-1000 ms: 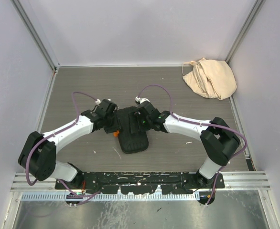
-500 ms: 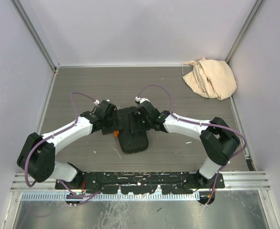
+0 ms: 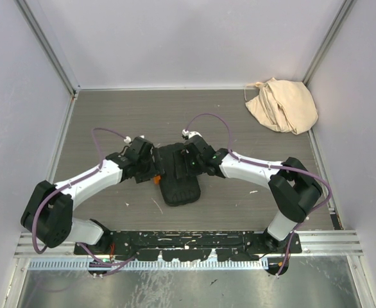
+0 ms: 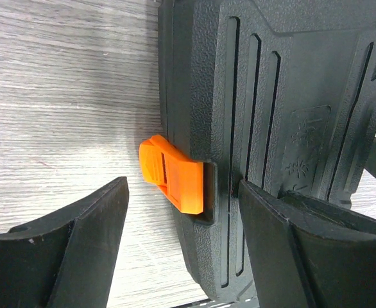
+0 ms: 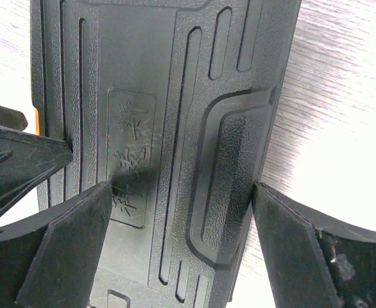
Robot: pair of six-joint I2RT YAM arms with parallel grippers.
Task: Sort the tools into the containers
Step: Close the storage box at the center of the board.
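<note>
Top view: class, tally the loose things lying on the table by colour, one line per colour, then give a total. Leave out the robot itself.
Black: 1, the tool case
Beige: 1, the cloth bag
Total: 2

A black tool case [image 5: 175,96] is seen from close above, its closed ribbed lid filling most of the view. A rectangular panel of embossed characters [image 5: 130,160] is moulded into the lid, beside a raised curved ridge [image 5: 230,186]. The right tool [image 5: 181,192] is held wide apart. One of its fingers [image 5: 66,250] is laid over the lid at the lower left, and the other is set at the case's right edge, above the pale tabletop [image 5: 342,77]. A sliver of orange latch [image 5: 36,119] is shown at the left edge, next to a dark wedge [image 5: 18,154].
</note>
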